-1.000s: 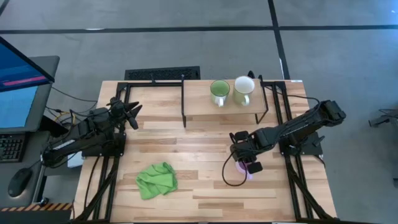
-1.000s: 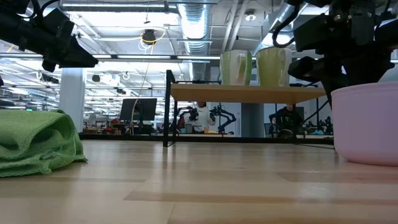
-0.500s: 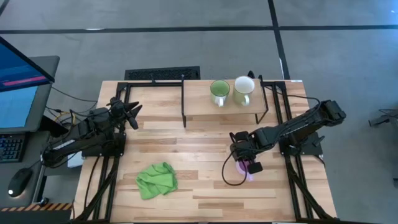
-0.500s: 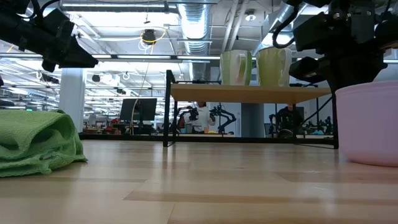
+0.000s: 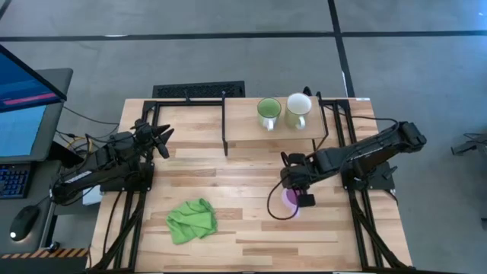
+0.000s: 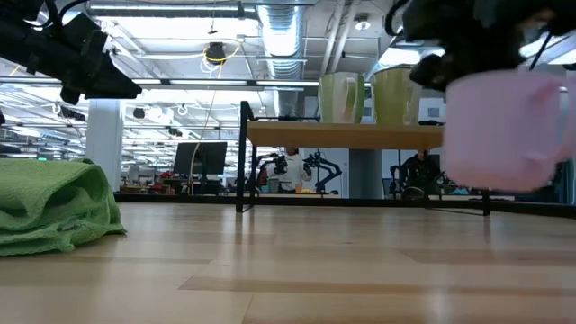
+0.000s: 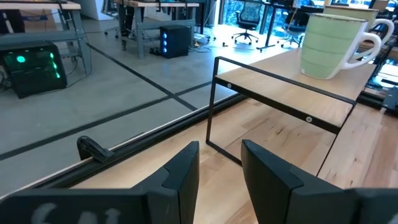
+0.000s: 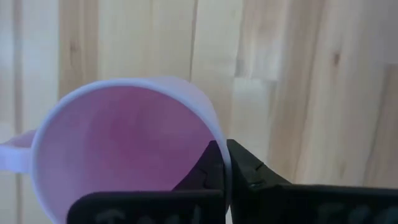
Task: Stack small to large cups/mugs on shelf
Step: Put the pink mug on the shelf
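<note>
The butcher-block tabletop (image 5: 228,228) carries a crumpled green cloth (image 5: 192,220) and the low shelf (image 5: 243,129), where a green mug (image 5: 268,113) and cream mug (image 5: 297,109) stand side by side.

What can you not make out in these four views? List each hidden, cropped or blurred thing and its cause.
- High view: most of the purple mug, covered by the right tool.
- Low view: the purple mug is motion-blurred, its handle unclear.
- Left wrist view: the cream mug, mostly behind the green mug and cropped.
- Right wrist view: the shelf, out of frame.
</note>
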Controlling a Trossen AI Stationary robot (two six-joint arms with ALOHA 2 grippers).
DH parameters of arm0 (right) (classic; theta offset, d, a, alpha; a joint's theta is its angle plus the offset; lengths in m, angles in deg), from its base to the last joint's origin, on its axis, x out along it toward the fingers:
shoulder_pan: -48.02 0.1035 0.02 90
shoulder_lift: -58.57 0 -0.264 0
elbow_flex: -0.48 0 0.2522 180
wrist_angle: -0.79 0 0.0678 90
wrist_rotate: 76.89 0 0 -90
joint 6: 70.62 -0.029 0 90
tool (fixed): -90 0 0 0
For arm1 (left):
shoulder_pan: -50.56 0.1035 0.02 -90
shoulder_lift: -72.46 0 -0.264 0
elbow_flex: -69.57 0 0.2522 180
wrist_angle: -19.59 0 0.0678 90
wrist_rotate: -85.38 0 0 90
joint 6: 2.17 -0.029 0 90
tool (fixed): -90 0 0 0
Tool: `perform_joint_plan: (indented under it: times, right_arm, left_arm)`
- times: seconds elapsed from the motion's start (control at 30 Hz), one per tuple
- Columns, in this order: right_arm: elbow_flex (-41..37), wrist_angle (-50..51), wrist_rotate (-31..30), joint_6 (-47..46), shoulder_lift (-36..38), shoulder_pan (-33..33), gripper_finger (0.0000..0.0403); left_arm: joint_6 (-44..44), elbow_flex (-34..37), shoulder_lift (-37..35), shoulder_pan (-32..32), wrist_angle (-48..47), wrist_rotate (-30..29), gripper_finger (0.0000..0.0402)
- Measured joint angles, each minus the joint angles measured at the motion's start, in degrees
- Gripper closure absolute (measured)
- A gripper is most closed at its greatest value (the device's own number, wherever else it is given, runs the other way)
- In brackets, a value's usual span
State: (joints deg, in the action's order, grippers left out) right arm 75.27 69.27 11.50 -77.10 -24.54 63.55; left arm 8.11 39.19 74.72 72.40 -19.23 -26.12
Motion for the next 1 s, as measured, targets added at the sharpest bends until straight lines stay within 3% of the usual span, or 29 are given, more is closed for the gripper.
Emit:
perform_joint_plan:
  times: [0.43,1.0]
  right_arm:
    - [17.3,12.2,-3.3,1.0,-0.6,-4.4,0.0393]
    - [20.3,15.7,-3.8,2.2,-0.6,-8.6,0.0393]
  left_arm:
    - [0.0,0.0,0.0,0.0,0.0,0.1,0.0291]
    - [0.5,0.0,0.0,0.0,-0.1,0.2,0.0291]
